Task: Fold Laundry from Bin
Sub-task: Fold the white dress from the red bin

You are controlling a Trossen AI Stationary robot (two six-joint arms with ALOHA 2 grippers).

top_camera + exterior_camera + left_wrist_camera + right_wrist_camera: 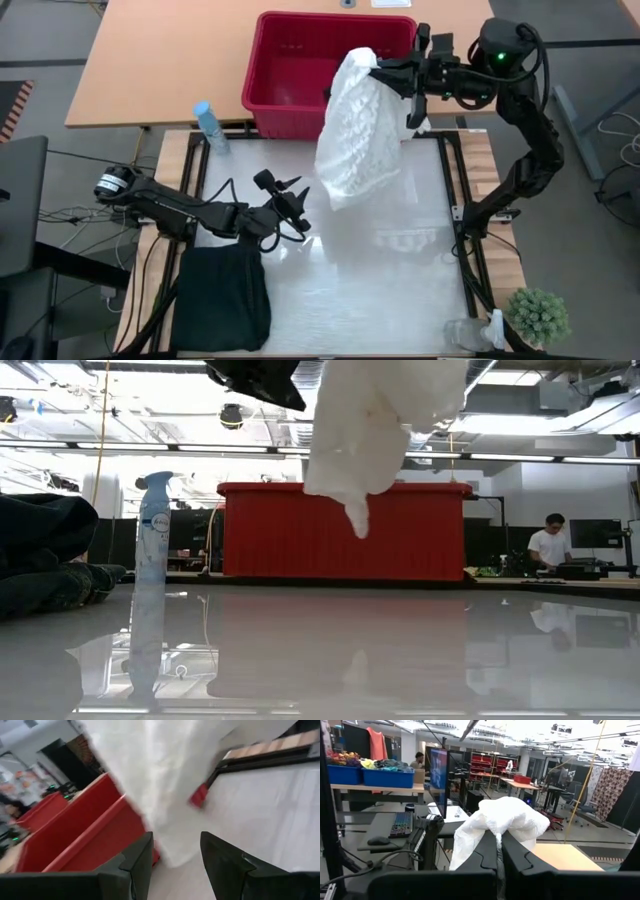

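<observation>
From the high view, we hold the white crinkled garment [355, 130] up by its top edge in the right gripper [400, 78], whose fingers pinch the cloth just over the near right corner of the red bin [290, 60]. The garment hangs over the far part of the tabletop [400, 290], its long axis running from the pinch down toward the near left, free end lowest. The left gripper [285, 200] waits well above the table at centre left, fingers spread and holding nothing, aimed at the hanging cloth. A folded black garment [220, 295] lies at the near left, a spray bottle [210, 125] stands left of the bin, and a small potted plant [538, 315] sits at the near right corner.

In the low view, the garment [375, 430] hangs clear of the tabletop, tapering to a point in front of the bin [340, 530].

In the left wrist view, our spread fingers [137, 862] frame the cloth [165, 780] beside the bin wall [90, 835].

In the right wrist view, our fingers [487, 850] are pressed together on a bunched fold of the garment [505, 825].

We judge this the lift-out step, done. Next, the left gripper needs to catch a lower corner so we can spread the piece flat.
</observation>
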